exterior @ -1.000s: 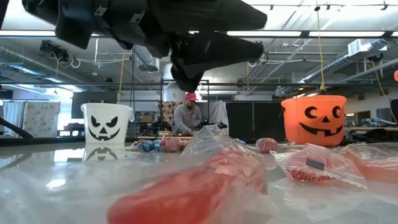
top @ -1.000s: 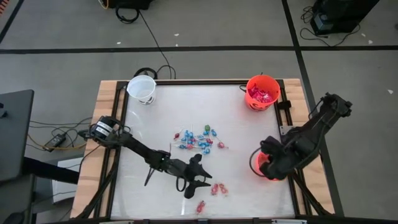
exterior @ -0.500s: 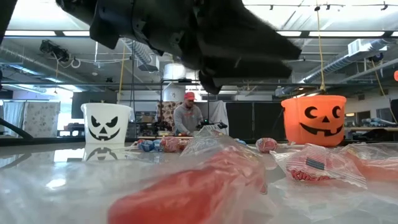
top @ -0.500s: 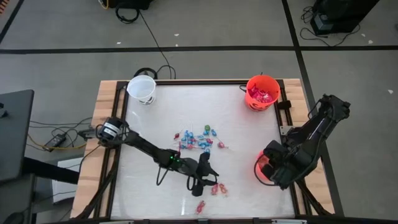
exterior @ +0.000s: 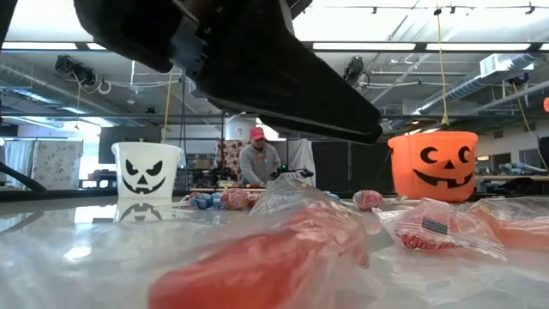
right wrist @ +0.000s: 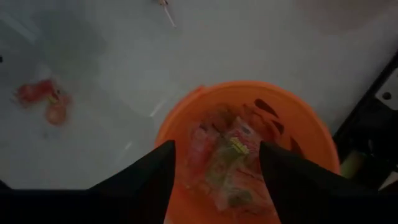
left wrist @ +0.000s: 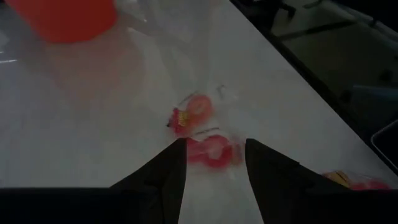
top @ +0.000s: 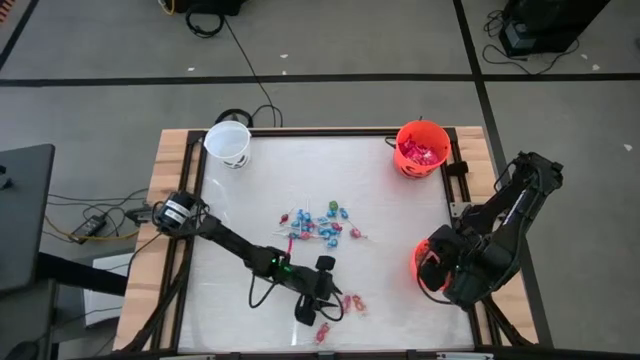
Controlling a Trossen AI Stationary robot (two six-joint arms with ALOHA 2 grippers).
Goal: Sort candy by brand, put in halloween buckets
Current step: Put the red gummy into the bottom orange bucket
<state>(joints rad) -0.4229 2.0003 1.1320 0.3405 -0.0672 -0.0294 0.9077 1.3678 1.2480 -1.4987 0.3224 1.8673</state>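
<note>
Candy [top: 318, 228] loose mid-table, unsorted; two orange buckets [top: 421, 148] part-filled, white bucket [top: 228, 142] seemingly empty. Left gripper [left wrist: 216, 163] and right gripper [right wrist: 214, 167] fingers apart.

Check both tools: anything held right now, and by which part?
Nothing held. Left tool is open, coming down toward a red candy on the table. Right tool is open above the orange bucket.
</note>
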